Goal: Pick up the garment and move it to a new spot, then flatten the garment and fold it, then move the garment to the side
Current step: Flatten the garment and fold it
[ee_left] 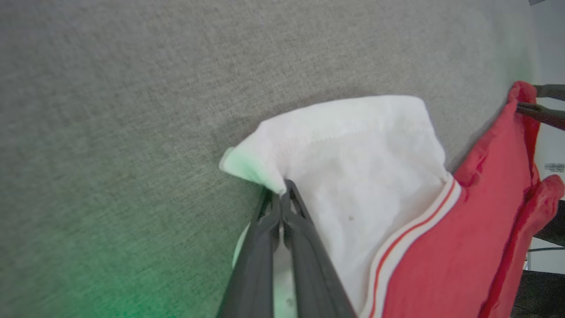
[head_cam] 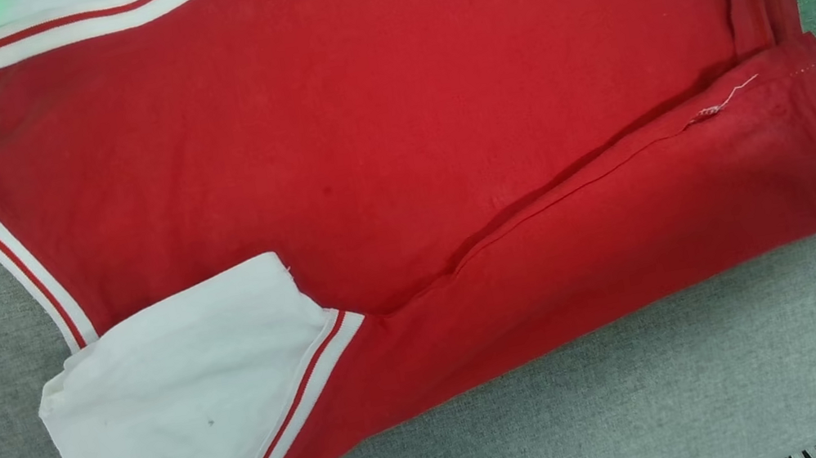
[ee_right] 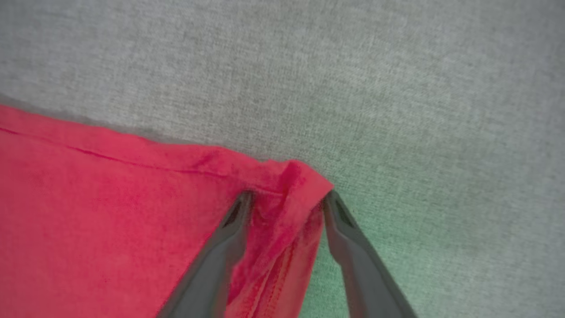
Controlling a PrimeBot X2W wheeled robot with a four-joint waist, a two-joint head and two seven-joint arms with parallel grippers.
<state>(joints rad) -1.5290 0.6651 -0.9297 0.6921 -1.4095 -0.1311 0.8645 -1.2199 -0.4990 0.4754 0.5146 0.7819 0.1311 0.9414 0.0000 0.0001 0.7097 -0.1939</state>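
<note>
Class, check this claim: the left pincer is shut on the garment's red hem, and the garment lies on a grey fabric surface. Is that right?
Not quite. The left pincer is shut on the white sleeve of the garment, not its red hem, as the left wrist view shows. The rest stands.

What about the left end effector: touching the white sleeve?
Touching. The left wrist view shows the left end effector pinched shut on the white sleeve at its edge.
</note>
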